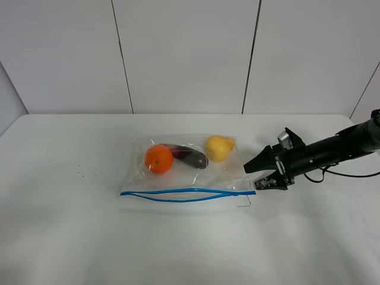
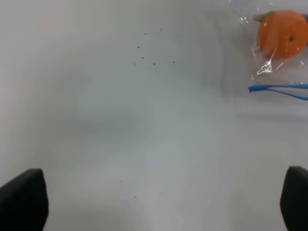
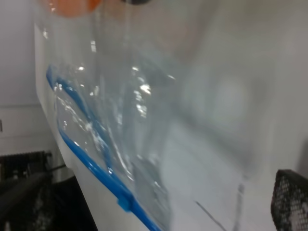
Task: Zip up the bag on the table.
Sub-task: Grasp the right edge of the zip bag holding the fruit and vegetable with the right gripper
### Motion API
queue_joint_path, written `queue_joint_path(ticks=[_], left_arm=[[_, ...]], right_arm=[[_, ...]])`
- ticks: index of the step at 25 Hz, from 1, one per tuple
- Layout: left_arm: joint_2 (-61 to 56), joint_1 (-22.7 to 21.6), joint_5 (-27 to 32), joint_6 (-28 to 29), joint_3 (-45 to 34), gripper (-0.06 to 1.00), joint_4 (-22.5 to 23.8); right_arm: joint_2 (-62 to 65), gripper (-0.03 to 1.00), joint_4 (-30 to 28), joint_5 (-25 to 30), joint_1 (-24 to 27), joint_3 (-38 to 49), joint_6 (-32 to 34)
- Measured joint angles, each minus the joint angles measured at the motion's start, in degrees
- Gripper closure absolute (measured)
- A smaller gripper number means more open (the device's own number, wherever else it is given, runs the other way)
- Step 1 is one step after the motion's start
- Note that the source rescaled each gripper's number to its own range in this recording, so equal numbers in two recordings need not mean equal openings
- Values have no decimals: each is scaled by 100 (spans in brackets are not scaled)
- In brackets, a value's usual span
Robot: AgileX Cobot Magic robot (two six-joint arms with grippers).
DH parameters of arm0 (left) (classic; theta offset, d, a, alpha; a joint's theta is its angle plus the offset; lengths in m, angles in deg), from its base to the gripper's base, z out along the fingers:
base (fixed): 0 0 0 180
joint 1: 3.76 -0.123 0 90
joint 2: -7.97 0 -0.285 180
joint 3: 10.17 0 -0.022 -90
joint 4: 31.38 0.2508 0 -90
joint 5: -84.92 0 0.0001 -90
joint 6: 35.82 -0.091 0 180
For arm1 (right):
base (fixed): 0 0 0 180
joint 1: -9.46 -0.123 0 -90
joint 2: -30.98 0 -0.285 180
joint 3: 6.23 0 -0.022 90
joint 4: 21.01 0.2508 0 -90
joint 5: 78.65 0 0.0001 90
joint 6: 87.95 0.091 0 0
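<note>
Finding: the bag (image 1: 196, 178) lies flat on the table (image 1: 71, 237), holding an orange (image 1: 158, 159), an eggplant (image 1: 191, 158) and a yellow fruit (image 1: 218, 148). The blue zip strip (image 1: 196, 190) forms the bag's edge on the side away from the fruit. Its long axis runs side to side across the exterior view. The two blue lines bow apart along the middle of the strip, so we judge the bag unsealed.

The relation that matters: the right claw (image 1: 255, 177) sits at the bag's right-hand corner, in line with the strip's long axis. A closing run would therefore travel from that corner toward the orange's end. Its jaws are spread, one above the bag's corner and one low beside the strip's end. The right wrist view is blurred, so we cannot tell whether a finger touches the plastic, though nothing appears pinched. The right arm reaches in low and nearly level from beyond the bag's right side.

The left claw (image 2: 159, 199) hangs with its jaws wide apart, well clear of the bag's orange end. The exterior view does not show it.

We judge the right arm the nearer and better placed. The next move calls for closing on the strip's end before any slide.
</note>
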Motion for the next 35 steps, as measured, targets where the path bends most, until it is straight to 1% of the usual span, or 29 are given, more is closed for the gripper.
queue_joint_path(ticks=[5,9,19,20,24,26,28,32,35], left_arm=[[0,0,0,0,0,-6,1],[0,0,0,0,0,-6,1],[0,0,0,0,0,-6,6],[0,0,0,0,0,-6,6],[0,0,0,0,0,-6,6],[0,0,0,0,0,-6,6],[0,0,0,0,0,-6,6],[0,0,0,0,0,-6,6],[0,0,0,0,0,-6,6]], right_arm=[[0,-3,99,11,-354,-254,50],[0,-3,142,11,-577,-283,80],[0,-3,146,25,-620,-283,315],[0,-1,142,25,-620,-283,329],[0,18,36,25,-620,-283,440],[0,24,-66,25,-620,-283,502],[0,27,-130,25,-620,-283,541],[0,30,-185,25,-620,-283,628],[0,36,-185,25,-620,-283,628]])
